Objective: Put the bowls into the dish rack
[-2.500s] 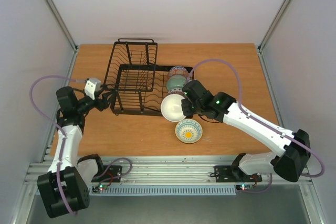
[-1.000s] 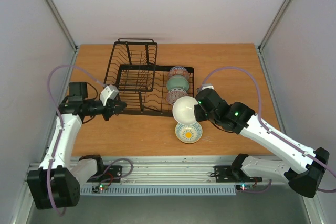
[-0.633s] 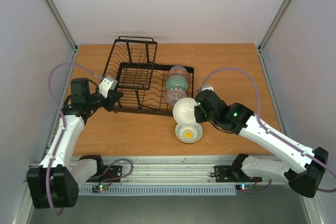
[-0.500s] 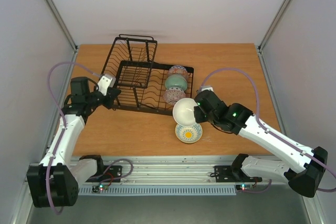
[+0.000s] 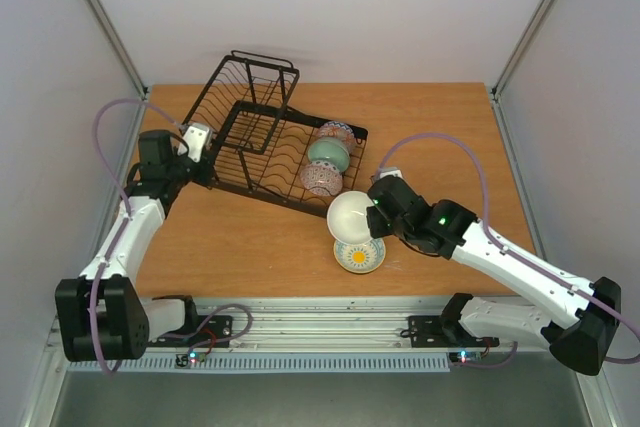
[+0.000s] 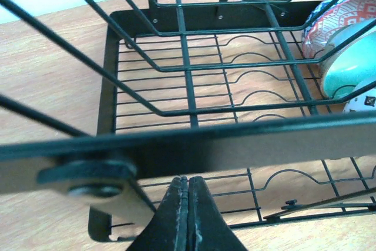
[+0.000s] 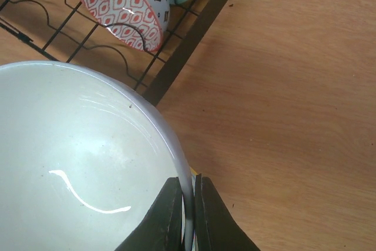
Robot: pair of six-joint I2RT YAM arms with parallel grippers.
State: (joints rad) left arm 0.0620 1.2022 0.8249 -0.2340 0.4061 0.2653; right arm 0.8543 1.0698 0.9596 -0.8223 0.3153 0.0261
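The black wire dish rack (image 5: 262, 142) lies skewed on the table, and three bowls stand on edge at its right end: a patterned one (image 5: 338, 132), a sage green one (image 5: 328, 153) and a red-and-white one (image 5: 321, 179). My right gripper (image 5: 375, 219) is shut on the rim of the cream-white bowl (image 5: 348, 215), held just off the rack's near right corner. Directly below it the blue-patterned bowl with a yellow centre (image 5: 360, 255) rests on the table. My left gripper (image 5: 207, 155) is shut, its tips against the rack's left end rim (image 6: 194, 145). The right wrist view shows the white bowl (image 7: 76, 163), the red-and-white bowl (image 7: 120, 4) and the rack's edge (image 7: 189, 39).
The grey enclosure walls stand close on the left (image 5: 60, 97) and the right (image 5: 590, 97). Bare wooden tabletop (image 5: 440, 137) lies to the right of the rack. A metal rail (image 5: 320, 312) runs along the near edge.
My left gripper has moved back, swinging the rack's left end away so the rack now lies skewed. The three bowls shifted with it. The right arm holds the white bowl nearly still.
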